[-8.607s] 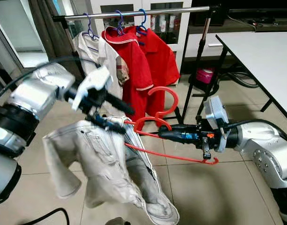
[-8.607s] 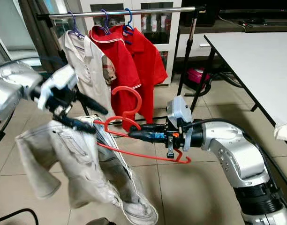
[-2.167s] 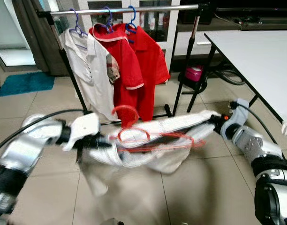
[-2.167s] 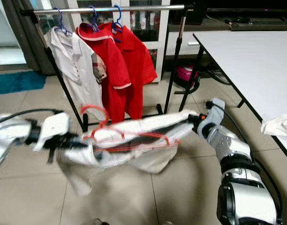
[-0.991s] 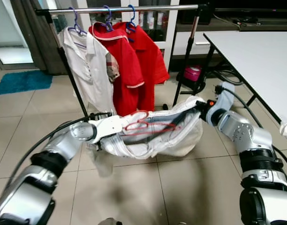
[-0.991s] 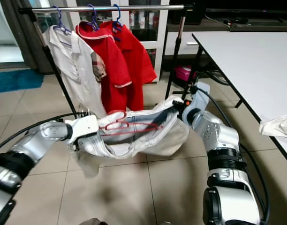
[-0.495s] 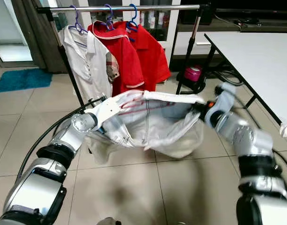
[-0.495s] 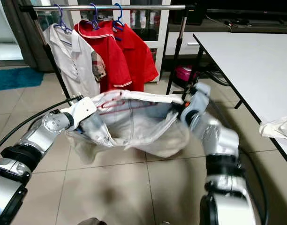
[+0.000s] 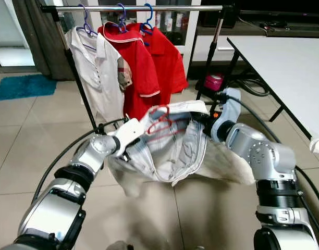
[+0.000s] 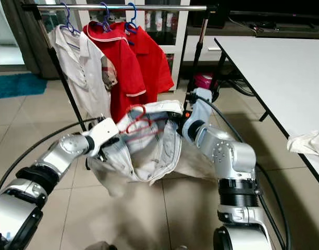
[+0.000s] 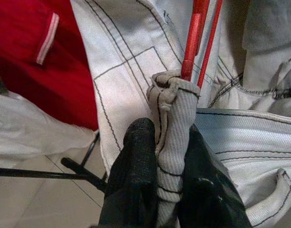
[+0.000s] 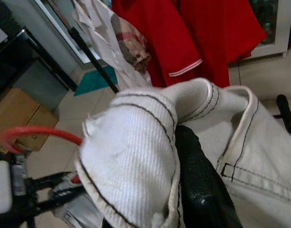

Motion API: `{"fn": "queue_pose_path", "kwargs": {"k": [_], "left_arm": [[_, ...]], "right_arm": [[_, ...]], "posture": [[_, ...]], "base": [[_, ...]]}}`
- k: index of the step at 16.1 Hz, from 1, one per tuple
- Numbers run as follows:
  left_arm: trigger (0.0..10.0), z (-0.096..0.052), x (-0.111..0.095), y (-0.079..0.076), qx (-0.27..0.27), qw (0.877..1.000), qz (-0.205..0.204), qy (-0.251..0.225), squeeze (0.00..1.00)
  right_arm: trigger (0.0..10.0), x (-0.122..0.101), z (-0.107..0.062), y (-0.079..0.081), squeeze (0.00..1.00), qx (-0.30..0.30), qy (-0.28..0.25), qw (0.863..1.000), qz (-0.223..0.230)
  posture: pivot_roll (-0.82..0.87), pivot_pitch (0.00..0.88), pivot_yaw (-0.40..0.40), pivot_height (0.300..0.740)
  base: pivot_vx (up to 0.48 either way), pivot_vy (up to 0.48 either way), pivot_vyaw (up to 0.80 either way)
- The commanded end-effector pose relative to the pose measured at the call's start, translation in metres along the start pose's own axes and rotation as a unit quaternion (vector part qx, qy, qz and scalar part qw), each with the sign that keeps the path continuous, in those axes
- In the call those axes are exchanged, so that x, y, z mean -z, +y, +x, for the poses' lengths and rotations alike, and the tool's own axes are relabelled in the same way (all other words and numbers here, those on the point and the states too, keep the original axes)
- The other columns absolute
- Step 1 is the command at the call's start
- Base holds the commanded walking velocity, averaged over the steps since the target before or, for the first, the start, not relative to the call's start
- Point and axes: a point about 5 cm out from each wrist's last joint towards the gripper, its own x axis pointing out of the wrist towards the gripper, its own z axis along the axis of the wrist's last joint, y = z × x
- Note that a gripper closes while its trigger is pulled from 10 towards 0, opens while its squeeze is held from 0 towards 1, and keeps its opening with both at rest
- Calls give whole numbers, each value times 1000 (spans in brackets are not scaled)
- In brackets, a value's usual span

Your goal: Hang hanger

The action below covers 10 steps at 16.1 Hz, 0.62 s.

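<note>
So I've got the pants point(image 9: 170, 151) strung between both arms mid-frame, below the rail point(image 9: 133, 8) that runs across the top. My left gripper point(image 11: 160, 156) is pinched tight on a bunched fold of the pants' waistband, and the red hanger point(image 9: 160, 121) runs right up against that fold. My right gripper point(image 12: 193, 180) is on the far end of the waistband, with cloth draped over one finger; I can't tell from any view whether it's clamped or just hooked under.

The hanger sits inside the waist, its hook poking up at centre frame, near the red shirts point(image 9: 149, 62) but well below the rail. So my read: the hanger is in the pants, that part looks done. Hanging isn't. The hook has to go up and over the rail, and the free stretch is at upper centre-right, beside the red shirts and before the rack's post point(image 9: 217, 31). The white shirt point(image 9: 97, 67) hangs at upper left.
</note>
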Motion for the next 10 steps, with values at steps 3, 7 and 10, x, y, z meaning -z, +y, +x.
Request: {"fn": "queue_pose_path", "kwargs": {"k": [3,7,10], "left_arm": [[0,1,-12,15,-42,996,-74,-23,0],[0,-3,-23,30,-64,983,-157,-67,0],[0,-6,-35,38,-47,971,-205,-116,0]], "right_arm": [[0,-8,-12,11,0,-24,-15,1000,-4],[0,1,-24,8,0,-14,-2,1000,0],[0,9,-32,0,0,6,7,1000,1]], "posture": [[-133,0,-23,740],[-131,0,-20,740],[-134,0,-12,740]], "base": [[0,0,0],[0,0,0],[0,0,0]]}}
